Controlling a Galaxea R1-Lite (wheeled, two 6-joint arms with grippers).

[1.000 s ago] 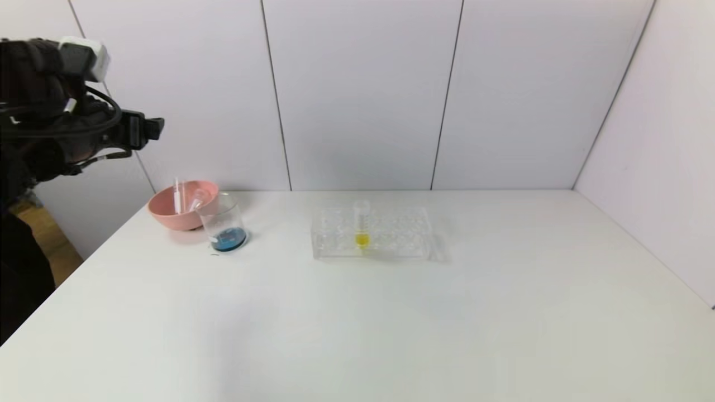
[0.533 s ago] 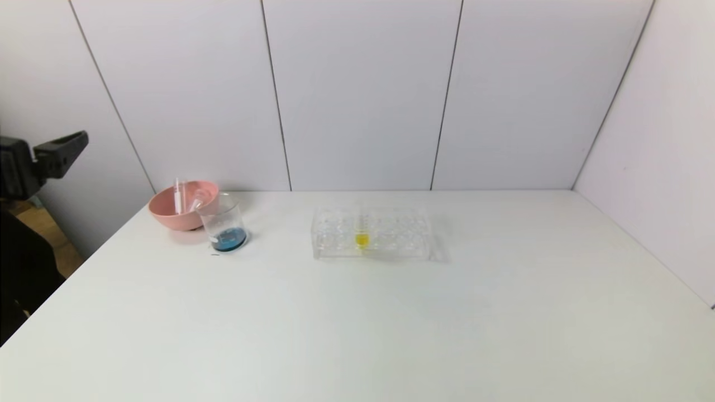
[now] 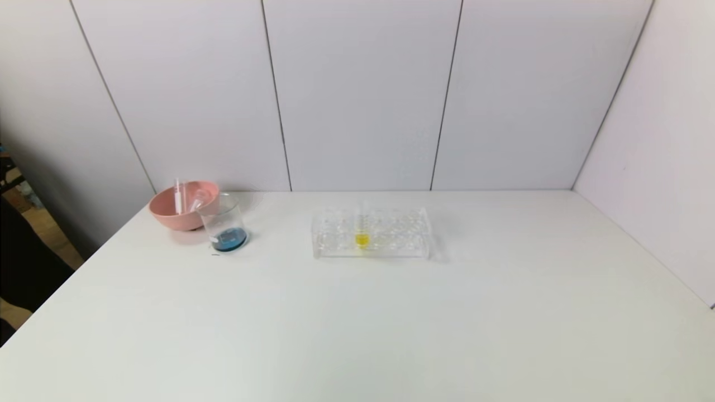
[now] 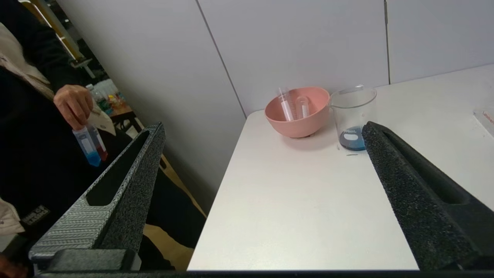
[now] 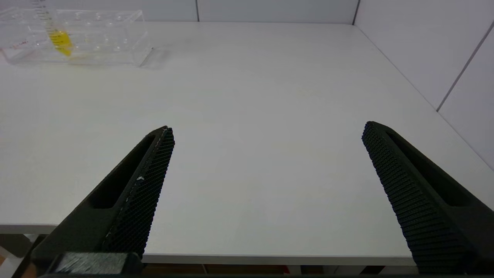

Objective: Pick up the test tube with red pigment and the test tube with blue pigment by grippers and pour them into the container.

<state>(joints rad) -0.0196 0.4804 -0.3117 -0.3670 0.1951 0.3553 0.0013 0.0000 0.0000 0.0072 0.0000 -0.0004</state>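
Observation:
The container (image 3: 225, 226), a clear glass beaker with dark blue liquid at its bottom, stands at the table's back left; it also shows as the container (image 4: 353, 116) in the left wrist view. Off the table's left side a person's hand (image 4: 73, 106) holds the test tube with blue pigment (image 4: 89, 152) and the test tube with red pigment (image 4: 102, 151). My left gripper (image 4: 262, 131) hangs open and empty by the table's left front corner, out of the head view. My right gripper (image 5: 268, 131) is open and empty over the table's front edge.
A pink bowl (image 3: 181, 212) holding two empty tubes touches the beaker's far left side. A clear tube rack (image 3: 370, 233) with one yellow-liquid tube (image 3: 362, 231) stands at the back middle. The white table (image 3: 391, 324) has walls behind and to the right.
My left arm has drawn back to the left and gone out of the head view. Nothing on the table has moved.

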